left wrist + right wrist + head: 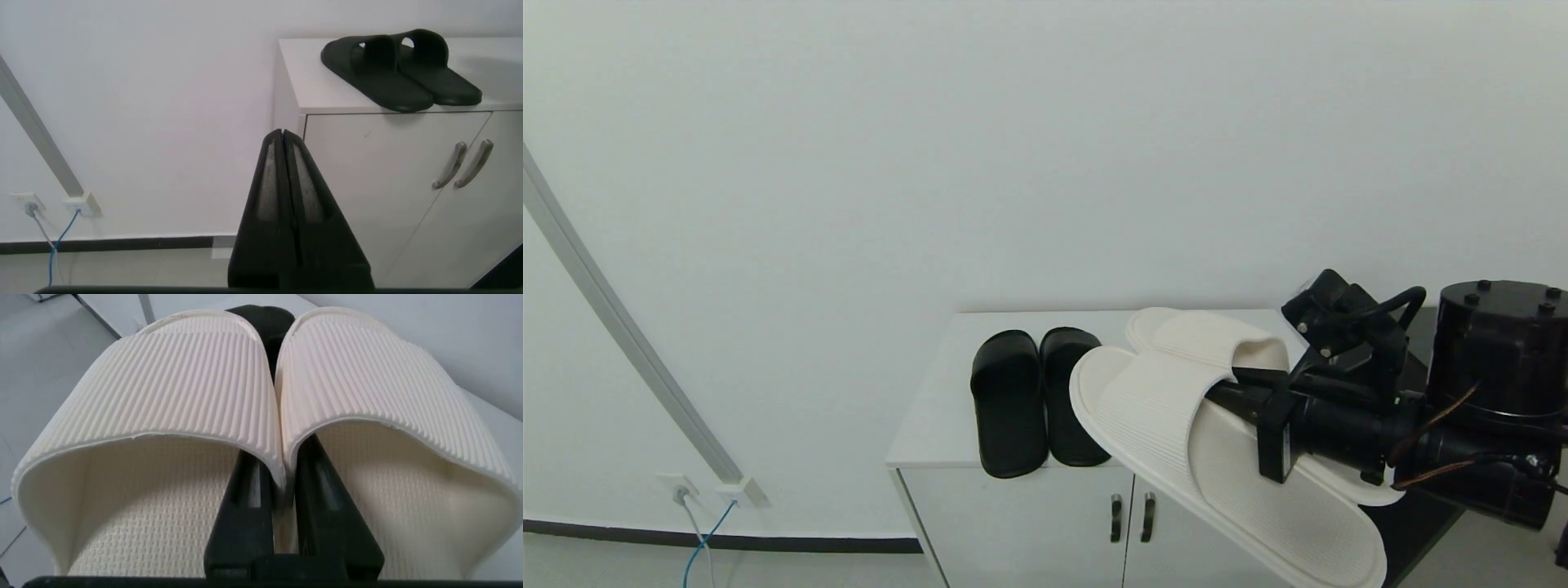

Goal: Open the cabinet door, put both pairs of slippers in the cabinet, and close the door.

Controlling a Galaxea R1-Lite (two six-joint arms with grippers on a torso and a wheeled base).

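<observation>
Two pairs to stow, neither inside yet. White slippers (1168, 408) held off the cabinet (939, 392) top, tilted with toes away from the wrist, in the right gripper (282, 498): one of its fingers (249, 498) tucked under each upper, the two inner walls pinched firmly between. Just past the white toes, black slides (1029, 400) side by side on the cabinet's white top, heels poking slightly over the front edge. Below the loaded hand, both doors (1029, 523) flush and closed, paired handles (1131, 517) meeting at the seam. By this reading, only the first pickup done; opening, loading both pairs and closing all left. Left gripper (283, 143) pressed fully together on nothing, low and off the cabinet's left front corner, handles ahead of it and across. Bare wall (849, 204) and floor (605, 572) around that hand, so ample room to reach the handles. Tighter on the loaded side: white heels hanging across the upper right door, probably in the path of its outward swing unless drawn back. Overhanging black heels just above the left door's top edge, worth minding on the pull.
</observation>
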